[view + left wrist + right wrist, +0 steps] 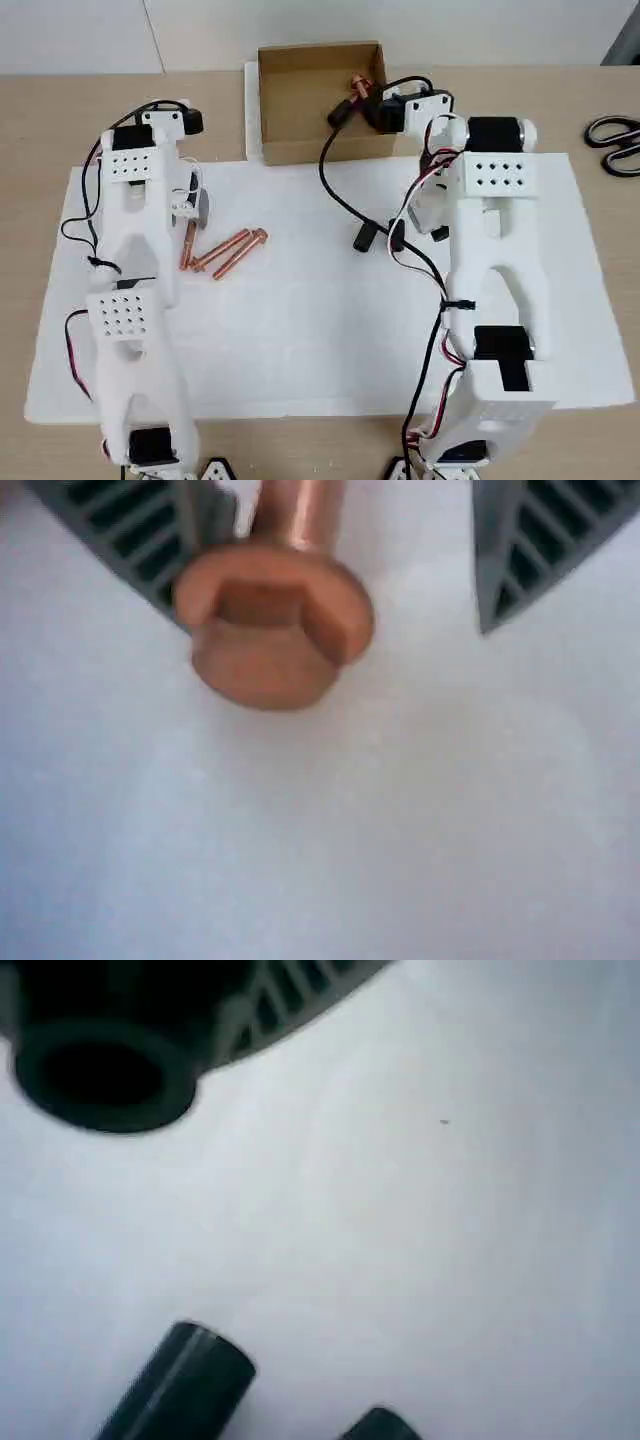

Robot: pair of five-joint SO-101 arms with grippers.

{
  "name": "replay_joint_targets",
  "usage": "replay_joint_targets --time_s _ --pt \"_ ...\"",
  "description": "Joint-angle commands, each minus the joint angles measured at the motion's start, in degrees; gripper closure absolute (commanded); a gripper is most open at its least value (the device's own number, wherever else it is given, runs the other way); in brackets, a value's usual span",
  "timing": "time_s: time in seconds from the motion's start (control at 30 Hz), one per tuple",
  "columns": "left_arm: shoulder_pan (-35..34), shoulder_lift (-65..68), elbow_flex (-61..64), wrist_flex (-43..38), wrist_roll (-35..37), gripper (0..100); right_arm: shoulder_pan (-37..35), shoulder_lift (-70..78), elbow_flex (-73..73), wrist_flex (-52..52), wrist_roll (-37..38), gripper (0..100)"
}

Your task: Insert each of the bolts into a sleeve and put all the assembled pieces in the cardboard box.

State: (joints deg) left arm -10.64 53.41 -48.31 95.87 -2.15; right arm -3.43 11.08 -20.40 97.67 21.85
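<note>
Bolts (222, 251), copper-coloured, loose: three lay on the white sheet (300, 340) toward its left edge. Two were side by side, and the third bolt (270, 630) lay just left of them under the left gripper (335, 625). That gripper stood apart, straddling the third bolt's shank just behind the head, with one finger (130, 540) close against it and the other clear.

Sleeves (365, 237), black: lay right of the sheet's middle. One sleeve (100, 1070) sat against the right gripper (432, 215); whether it was clamped could not be told.

Box (300, 110), cardboard, at the far edge of the desk (60, 120): held two assembled pieces (355, 92).

Handling note: the step in hand looked to be picking up the third bolt. Doing it well would call for:
- centring the shank before closing
- gripping near the head so the plain end stayed free for a sleeve
- lifting straight so the neighbouring bolts were not knocked
</note>
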Motion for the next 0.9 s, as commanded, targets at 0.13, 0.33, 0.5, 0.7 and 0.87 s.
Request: replay_joint_targets --time_s 0.13,0.33,0.5,0.7,0.87 --pt "0.2 0.1 -2.2 -0.3 0.0 88 0.2 -3.6 0.0 0.7 0.1 99.5" --pt "0.9 -0.1 -2.3 1.2 -0.4 99 0.2 -3.6 0.0 0.7 0.1 99.5" --pt "1.9 -0.1 -7.5 4.7 0.0 99 0.2 -3.9 0.0 0.7 0.1 99.5" --pt "3.1 -8.7 -10.6 4.7 0.1 99 0.1 -4.0 -0.2 0.7 0.1 99.5" --pt "3.9 -20.7 -10.3 4.7 0.1 99 0.0 -7.3 -0.4 0.8 0.1 99.5"
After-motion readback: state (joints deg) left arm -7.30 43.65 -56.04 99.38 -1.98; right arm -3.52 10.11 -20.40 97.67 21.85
